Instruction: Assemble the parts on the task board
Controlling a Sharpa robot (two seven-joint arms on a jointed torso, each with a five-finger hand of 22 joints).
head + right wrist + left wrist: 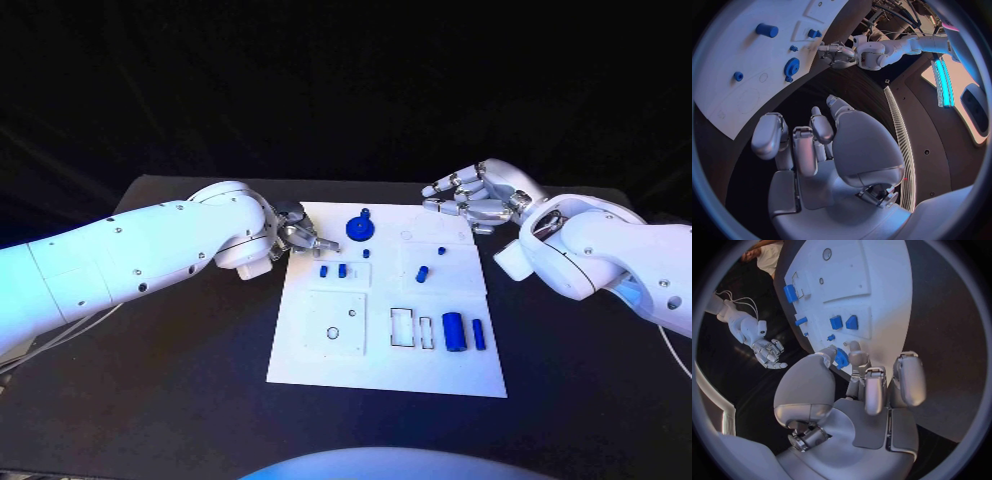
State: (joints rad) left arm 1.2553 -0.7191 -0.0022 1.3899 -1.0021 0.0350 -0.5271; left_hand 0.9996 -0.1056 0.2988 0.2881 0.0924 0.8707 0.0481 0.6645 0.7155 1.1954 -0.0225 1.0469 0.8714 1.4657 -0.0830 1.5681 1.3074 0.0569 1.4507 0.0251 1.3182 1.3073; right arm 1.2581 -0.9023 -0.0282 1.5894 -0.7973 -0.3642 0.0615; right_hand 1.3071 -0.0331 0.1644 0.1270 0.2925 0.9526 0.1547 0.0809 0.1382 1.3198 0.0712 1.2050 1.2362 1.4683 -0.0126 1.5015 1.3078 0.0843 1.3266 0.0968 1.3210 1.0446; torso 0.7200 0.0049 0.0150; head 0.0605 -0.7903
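Nearest the robot, a tall blue cylinder [453, 331] and a slimmer blue peg [479, 334] are lying side by side on the white task board [332, 366], just beside two empty rectangular slots. Further up the board, two small blue blocks [333, 271] are sitting left of centre and a short blue pin [423, 273] is standing to their right. At the far end a blue gear [361, 232] is resting near the board's edge. The left hand [299, 238] is reaching over the board's left edge, fingers nearly closed and holding nothing, fingertips near the gear. The right hand [475, 197] is hovering above the black desk [173, 400] off the far right corner, fingers loosely curled and empty.
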